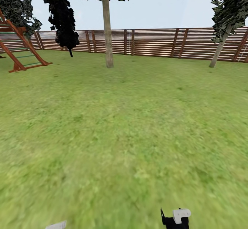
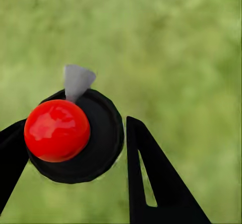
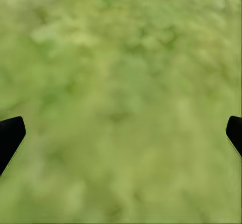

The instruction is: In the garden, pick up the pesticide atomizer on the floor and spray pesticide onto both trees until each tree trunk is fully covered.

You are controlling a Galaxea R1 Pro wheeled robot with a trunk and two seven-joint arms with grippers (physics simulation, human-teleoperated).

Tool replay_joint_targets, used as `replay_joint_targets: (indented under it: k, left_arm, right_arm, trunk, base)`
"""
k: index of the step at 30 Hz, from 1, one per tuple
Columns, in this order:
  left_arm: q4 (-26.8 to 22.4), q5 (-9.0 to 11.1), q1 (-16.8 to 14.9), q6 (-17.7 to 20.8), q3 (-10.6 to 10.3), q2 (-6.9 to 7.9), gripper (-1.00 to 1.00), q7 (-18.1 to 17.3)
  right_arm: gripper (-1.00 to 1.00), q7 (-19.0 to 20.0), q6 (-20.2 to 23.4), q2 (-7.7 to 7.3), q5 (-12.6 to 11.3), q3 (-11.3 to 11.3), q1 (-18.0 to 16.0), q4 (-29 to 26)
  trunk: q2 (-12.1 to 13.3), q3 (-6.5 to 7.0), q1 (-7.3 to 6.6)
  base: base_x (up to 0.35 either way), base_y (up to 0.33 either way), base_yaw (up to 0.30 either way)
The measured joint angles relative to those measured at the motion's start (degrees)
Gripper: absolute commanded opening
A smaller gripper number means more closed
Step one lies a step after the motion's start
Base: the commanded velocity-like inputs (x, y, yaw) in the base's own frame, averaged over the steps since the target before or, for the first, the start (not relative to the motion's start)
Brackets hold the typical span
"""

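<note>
Left tool around atomizer, above grass

Stood open across the whole near and middle lawn, unbroken grass; held nothing upright between the near ground and the far trunks; was blocked straight ahead by a tall bare tree trunk, well short of the slatted wooden fence that closed off the back; was blocked far right by a leaning trunk, near the fence; was narrowed at far left by a wooden climbing frame and a dark cypress beside it; lay bare as blurred grass between the widely parted right fingertips.
</note>
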Motion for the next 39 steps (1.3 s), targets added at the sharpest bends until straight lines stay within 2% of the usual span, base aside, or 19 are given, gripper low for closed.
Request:
replay_joint_targets:
  k: [39]
  left_arm:
    - [0.0, 0.0, 0.0, 0.0, 0.0, 0.00, -1.00, 0.0]
  right_arm:
    - [1.00, -0.1, 0.0, 0.00, 0.0, 0.0, 0.0, 0.0]
  trunk:
    - [0.0, 0.00, 0.00]
  base:
    - [0.340, 0.000, 0.011]
